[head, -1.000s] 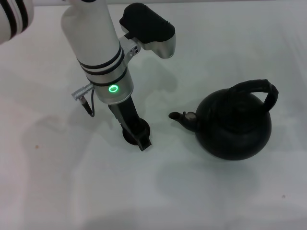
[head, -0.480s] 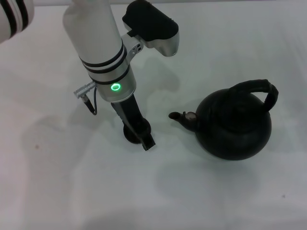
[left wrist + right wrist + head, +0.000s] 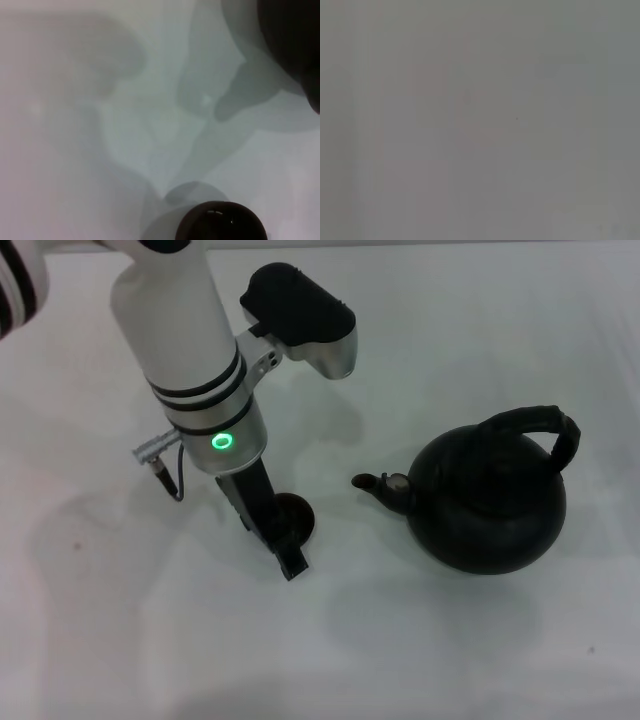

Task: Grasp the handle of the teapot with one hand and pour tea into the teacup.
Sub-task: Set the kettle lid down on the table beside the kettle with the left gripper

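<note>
The teapot stands upright at the right on the white table, its spout pointing left toward the teacup. Its dark arched handle rises over the top, and nothing holds it. The small dark teacup stands left of the spout. My left gripper reaches down right against the cup's left side and partly hides it. In the left wrist view the teacup is at the picture's edge and the teapot is in a corner. My right gripper is out of view.
The white table stretches around both things. The left arm's white forearm and its wrist camera housing stand over the table's back left. The right wrist view shows only a plain grey surface.
My left arm has shifted left and a little toward the front, so more of the teacup shows on its right side. The teapot has not moved.
</note>
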Controlling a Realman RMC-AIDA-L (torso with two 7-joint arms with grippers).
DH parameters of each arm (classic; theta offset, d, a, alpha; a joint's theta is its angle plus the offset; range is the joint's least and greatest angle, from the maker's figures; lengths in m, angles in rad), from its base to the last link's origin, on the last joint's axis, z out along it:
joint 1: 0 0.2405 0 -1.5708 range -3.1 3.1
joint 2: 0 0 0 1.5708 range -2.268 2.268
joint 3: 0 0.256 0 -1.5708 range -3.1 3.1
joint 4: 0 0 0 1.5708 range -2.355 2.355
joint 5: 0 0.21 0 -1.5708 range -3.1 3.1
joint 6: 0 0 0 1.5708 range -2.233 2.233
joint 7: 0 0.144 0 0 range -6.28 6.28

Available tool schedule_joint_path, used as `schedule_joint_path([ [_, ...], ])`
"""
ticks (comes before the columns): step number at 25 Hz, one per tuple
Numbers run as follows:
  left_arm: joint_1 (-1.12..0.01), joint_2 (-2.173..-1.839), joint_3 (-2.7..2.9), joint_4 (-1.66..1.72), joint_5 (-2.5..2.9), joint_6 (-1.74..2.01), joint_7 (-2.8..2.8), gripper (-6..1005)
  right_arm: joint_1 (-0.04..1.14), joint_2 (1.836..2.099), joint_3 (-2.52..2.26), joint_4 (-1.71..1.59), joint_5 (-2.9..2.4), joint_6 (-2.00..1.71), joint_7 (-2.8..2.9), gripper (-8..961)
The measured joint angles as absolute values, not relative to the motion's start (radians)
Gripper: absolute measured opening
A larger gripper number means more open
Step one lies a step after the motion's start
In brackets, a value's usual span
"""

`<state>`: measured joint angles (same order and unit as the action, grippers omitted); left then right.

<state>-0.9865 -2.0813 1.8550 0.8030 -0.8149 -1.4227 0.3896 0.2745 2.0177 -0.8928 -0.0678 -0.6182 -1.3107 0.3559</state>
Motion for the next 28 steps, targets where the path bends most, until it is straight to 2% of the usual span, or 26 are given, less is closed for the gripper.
schedule_joint_path([
  [6,-0.915,-2.077,1.843,0.916,-0.741,-1.484,0.358,860,0.275,2.017,-0.893,-0.071,-0.617,-1.316,0.356,757],
  [13,-0.776,-2.076,1.813,1.122,-0.664,-1.562,0.346,859,0.274,2.017,-0.893,-0.072,-0.617,-1.318,0.356,757],
  [22,-0.484,-2.075,1.594,1.478,-0.678,-1.538,0.517,859,0.238,2.011,-0.893,-0.082,-0.620,-1.412,0.361,757],
  [28,-0.331,-2.077,1.476,1.514,-0.854,-1.444,0.759,859,0.126,1.995,-0.936,-0.257,-0.756,-1.416,0.544,749],
])
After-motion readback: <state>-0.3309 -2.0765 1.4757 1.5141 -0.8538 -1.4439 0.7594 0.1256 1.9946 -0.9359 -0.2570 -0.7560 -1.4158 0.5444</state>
